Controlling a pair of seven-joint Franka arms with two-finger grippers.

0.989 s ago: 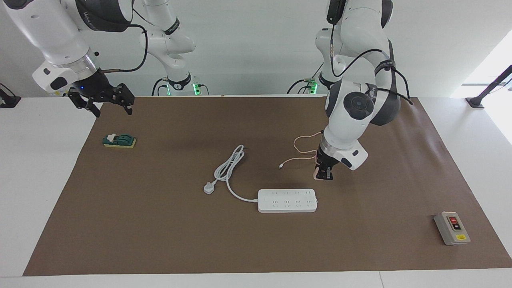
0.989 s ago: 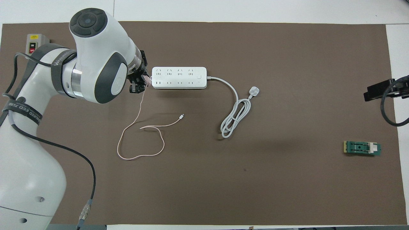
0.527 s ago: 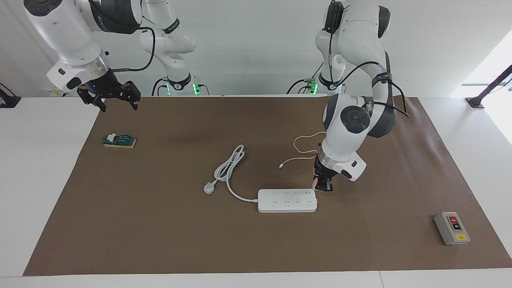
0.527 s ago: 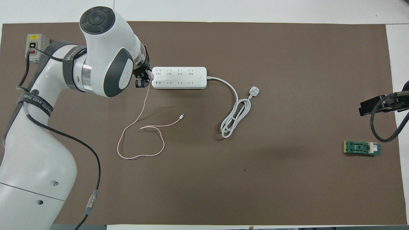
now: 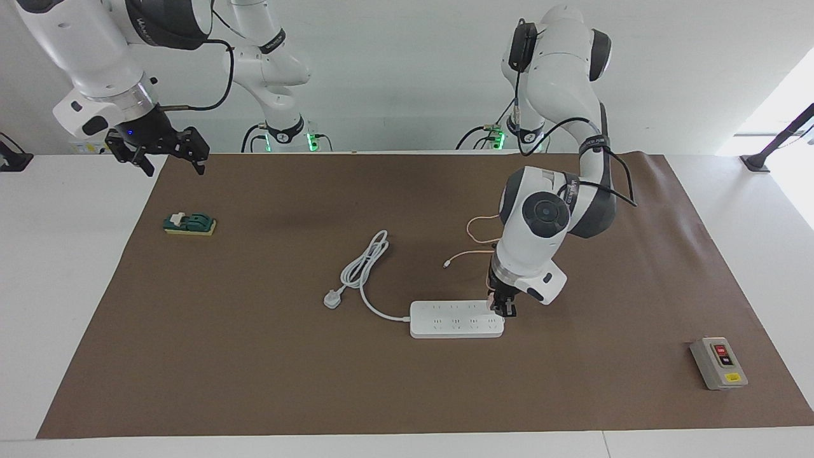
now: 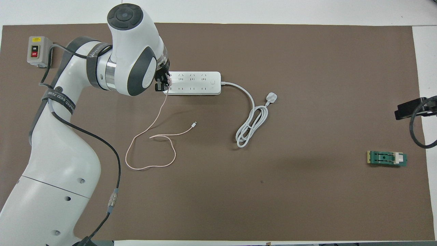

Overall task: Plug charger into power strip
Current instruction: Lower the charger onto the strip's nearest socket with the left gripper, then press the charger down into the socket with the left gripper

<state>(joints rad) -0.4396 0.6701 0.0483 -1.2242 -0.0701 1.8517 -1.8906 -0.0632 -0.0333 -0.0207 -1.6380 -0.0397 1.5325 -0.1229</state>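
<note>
Pale-pink charger (image 6: 167, 80), clenched in left end effector (image 5: 502, 309), sits over the left-arm end of white power strip (image 5: 455, 319), whose long axis runs toward idle right end effector (image 5: 162, 156).

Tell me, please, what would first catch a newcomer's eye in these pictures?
The left end effector holds the pink charger over the end of the power strip at mid-table, its cable trailing toward the robots. The right end effector waits, raised over the mat's corner by a green block.
</note>
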